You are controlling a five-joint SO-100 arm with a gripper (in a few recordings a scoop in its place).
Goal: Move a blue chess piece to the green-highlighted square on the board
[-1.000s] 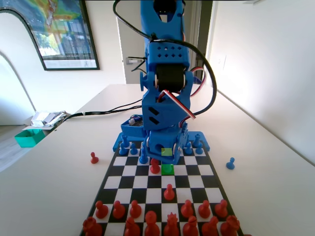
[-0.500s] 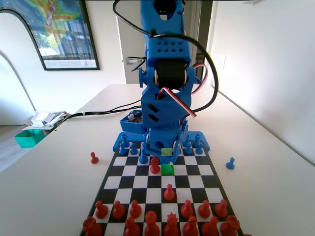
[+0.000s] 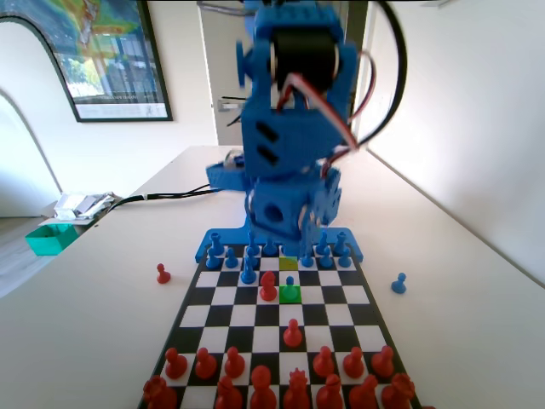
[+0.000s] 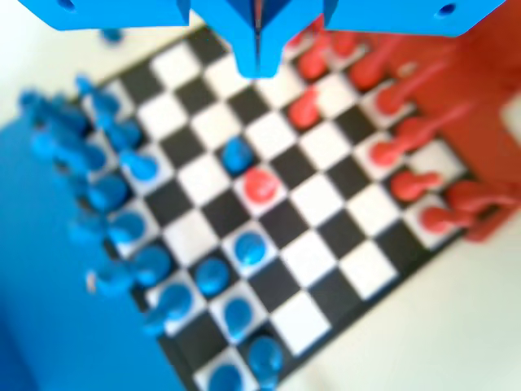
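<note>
Board (image 3: 341,294) serves as landmark: left of it in the fixed view a red pawn (image 3: 163,273) stands on the worktop (image 3: 102,290). On the green-highlighted square (image 3: 290,294) stands the blue chess piece (image 3: 289,283). Above the board the hand (image 4: 259,57) hangs with jaws together, gripping nothing.

A big white desk (image 3: 102,290) is holding the board (image 3: 336,294) in its middle. A red pawn (image 3: 163,273) is standing on the desk left of the board in the fixed view. A blue pawn (image 3: 398,283) is standing on the right.
</note>
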